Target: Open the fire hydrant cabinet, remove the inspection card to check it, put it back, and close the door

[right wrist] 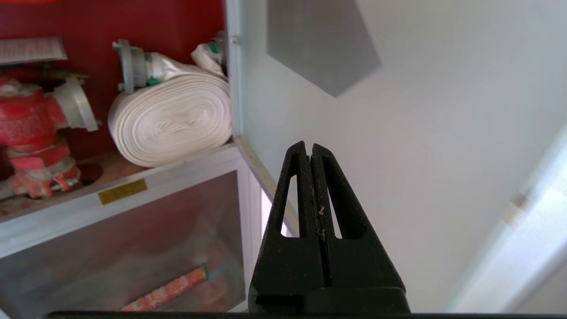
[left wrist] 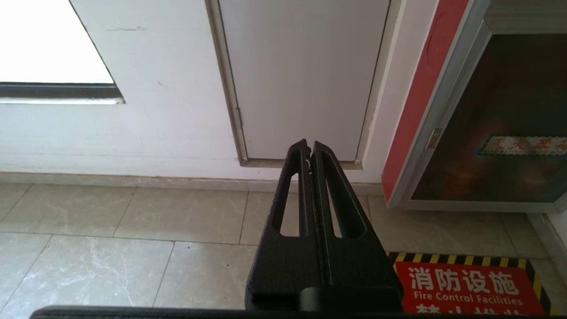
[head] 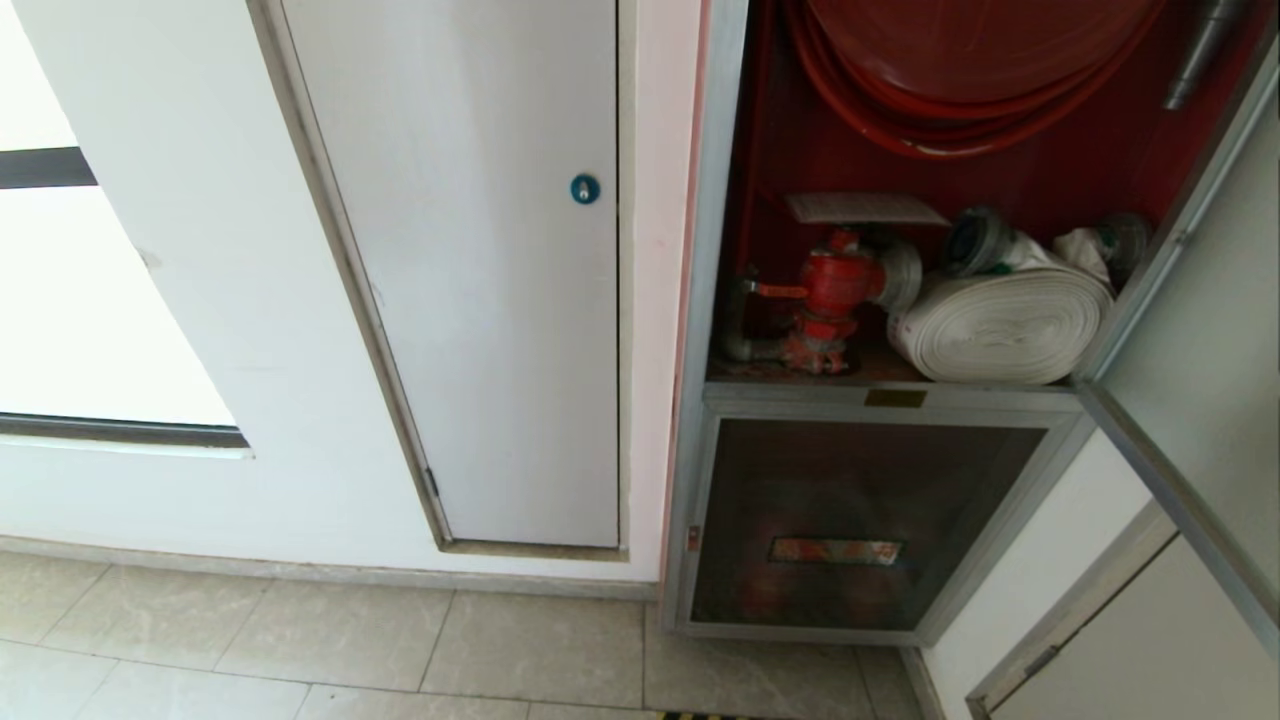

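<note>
Closed, empty fingers (right wrist: pixel 325 195) are seen on the right gripper (right wrist: pixel 309 148) before the open door (right wrist: pixel 398 133); the left gripper (left wrist: pixel 308 145) is pressed shut, parked low. From the head, the inspection card (head: pixel 865 208) is seen resting above the valve (head: pixel 835 285) inside the fire hydrant cabinet (head: pixel 715 300); closing is judged left.

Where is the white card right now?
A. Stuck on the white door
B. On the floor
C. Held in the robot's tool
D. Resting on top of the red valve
D: the card lies flat on top of the red valve inside the open cabinet, and neither tool holds anything.
</note>
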Tool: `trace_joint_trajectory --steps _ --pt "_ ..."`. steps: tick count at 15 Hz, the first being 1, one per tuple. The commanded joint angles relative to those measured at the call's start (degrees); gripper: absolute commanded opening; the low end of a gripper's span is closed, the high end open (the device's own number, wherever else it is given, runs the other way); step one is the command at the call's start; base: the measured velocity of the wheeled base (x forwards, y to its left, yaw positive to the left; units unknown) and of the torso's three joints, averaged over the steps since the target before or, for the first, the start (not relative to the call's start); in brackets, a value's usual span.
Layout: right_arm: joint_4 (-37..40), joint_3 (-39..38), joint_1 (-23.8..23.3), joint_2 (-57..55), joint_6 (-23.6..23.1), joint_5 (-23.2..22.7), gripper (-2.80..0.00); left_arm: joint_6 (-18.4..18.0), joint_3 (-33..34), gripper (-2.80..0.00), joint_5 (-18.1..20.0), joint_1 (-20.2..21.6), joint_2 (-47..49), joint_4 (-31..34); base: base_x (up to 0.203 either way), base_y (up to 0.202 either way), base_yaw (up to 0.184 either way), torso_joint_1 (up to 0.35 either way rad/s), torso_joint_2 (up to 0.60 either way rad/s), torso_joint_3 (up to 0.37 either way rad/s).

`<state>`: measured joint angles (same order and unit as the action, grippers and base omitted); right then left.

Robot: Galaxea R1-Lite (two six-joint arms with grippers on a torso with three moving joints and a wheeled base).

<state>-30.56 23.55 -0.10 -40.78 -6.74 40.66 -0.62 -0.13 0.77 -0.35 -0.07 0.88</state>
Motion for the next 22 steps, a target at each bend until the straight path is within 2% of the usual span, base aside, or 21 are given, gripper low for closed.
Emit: trace_joint_trajectory --steps 1,5,10,12,15,22 --pt "-0.16 -3.13 -0.2 5.43 -0.14 0.05 -2.8 0.01 -0.04 -2.8 0.02 0.0 0.07 0.0 0.0 0.0 0.0 0.0 0.0 0.0" --pt "-0.03 -12.61 -0.05 12.47 -0.17 -6.15 -2.8 0.01 0.04 -2.8 0.02 0.0 0.07 0.0 0.0 0.0 0.0 0.0 0.0 0.0" --pt "0.16 -16.89 0.35 19.92 -0.14 -11.42 -2.8 0.01 0.04 -2.8 0.02 0.0 0.07 0.0 0.0 0.0 0.0 0.0 0.0 0.0" --pt "3.67 -16.82 0.36 23.55 -0.14 -13.32 -2.8 0.01 -0.04 -2.8 0.02 0.0 0.07 0.0 0.0 0.0 0.0 0.0 0.0 0.0" --pt "18.99 -14.15 0.29 30.49 0.25 -15.45 -2.8 0.01 0.05 -2.8 0.02 0.0 0.07 0.0 0.0 0.0 0.0 0.0 0.0 0.0" --pt "19.6 -15.04 0.22 35.63 1.02 -18.59 -2.8 0.01 0.05 -2.8 0.02 0.0 0.07 0.0 0.0 0.0 0.0 0.0 0.0 0.0"
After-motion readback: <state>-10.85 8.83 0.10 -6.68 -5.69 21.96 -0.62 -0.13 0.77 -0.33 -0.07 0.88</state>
